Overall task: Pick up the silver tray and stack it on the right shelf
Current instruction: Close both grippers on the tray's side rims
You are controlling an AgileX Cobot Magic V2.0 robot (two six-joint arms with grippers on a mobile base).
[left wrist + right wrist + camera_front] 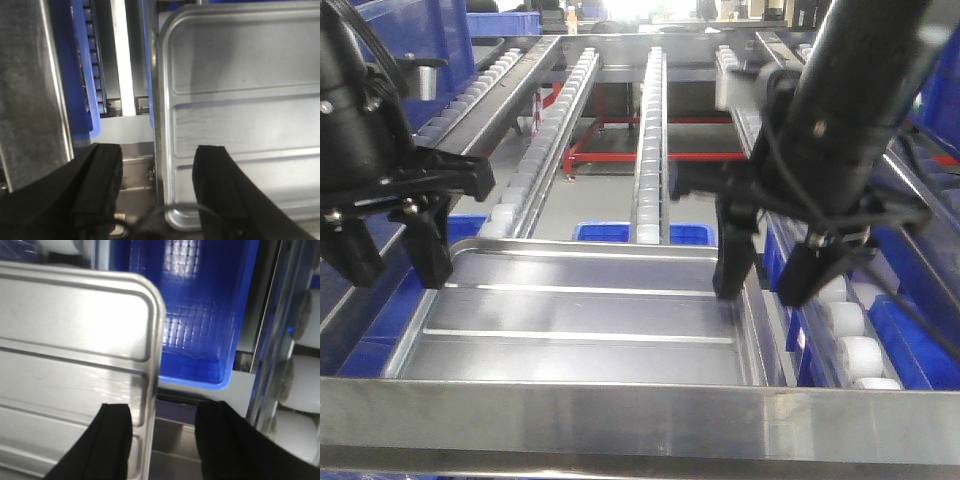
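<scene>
The silver tray (580,315) lies level just behind the flat steel front crossbar (640,420) of the right shelf, its two ridges running left to right. My left gripper (392,258) is open and straddles the tray's left rim. In the left wrist view, the left gripper (157,172) has one finger over the tray (240,100) floor and one outside. A small screw (150,173) shows on the bar beside that rim. My right gripper (768,278) is open astride the right rim. In the right wrist view, the right gripper (167,435) spans the tray (75,350) edge.
White roller tracks (650,150) run away behind the tray, and another roller track (850,340) lies close on the right. Blue bins (195,315) sit below the rack. A red frame (620,150) stands on the floor farther back.
</scene>
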